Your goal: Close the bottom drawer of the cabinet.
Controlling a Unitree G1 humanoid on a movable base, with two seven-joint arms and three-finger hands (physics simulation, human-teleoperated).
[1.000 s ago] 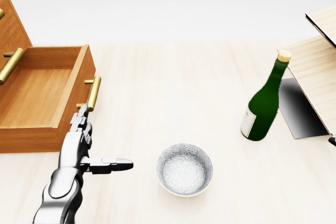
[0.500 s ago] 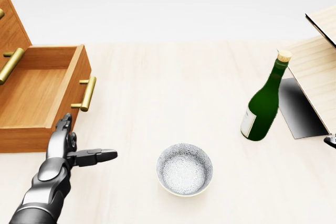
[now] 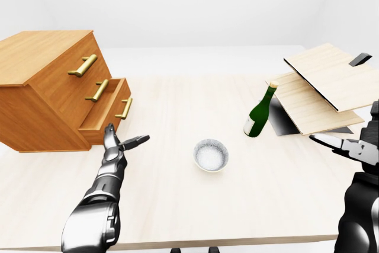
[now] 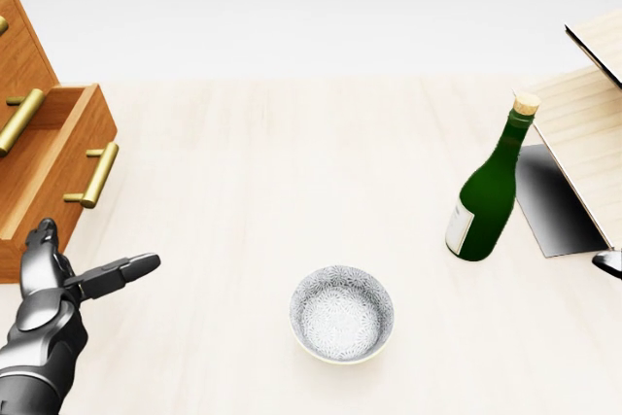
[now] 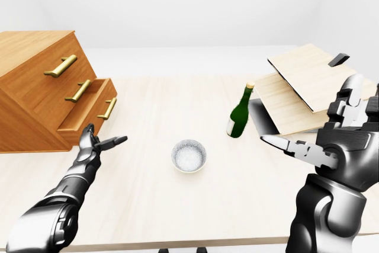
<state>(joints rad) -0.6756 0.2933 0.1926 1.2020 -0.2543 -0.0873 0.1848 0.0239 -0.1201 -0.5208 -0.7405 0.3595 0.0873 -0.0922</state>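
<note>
The wooden cabinet stands at the left of the table, with three brass-handled drawers. Its bottom drawer stands partly out, and its brass handle faces right. My left hand is open, thumb spread to the right. Its fingers are at the lower corner of the drawer's face, below the handle. I cannot tell whether they touch it. My right hand is open and empty at the far right, well away from the cabinet.
A patterned bowl sits mid-table. A green corked bottle stands to its right. Stacked light wooden boards lean at the far right. The table's near edge runs along the bottom of the eye views.
The bottom drawer has slid left into the cabinet and now sticks out much less. My left hand has moved left with it. The bowl, the bottle and the camera have not moved.
</note>
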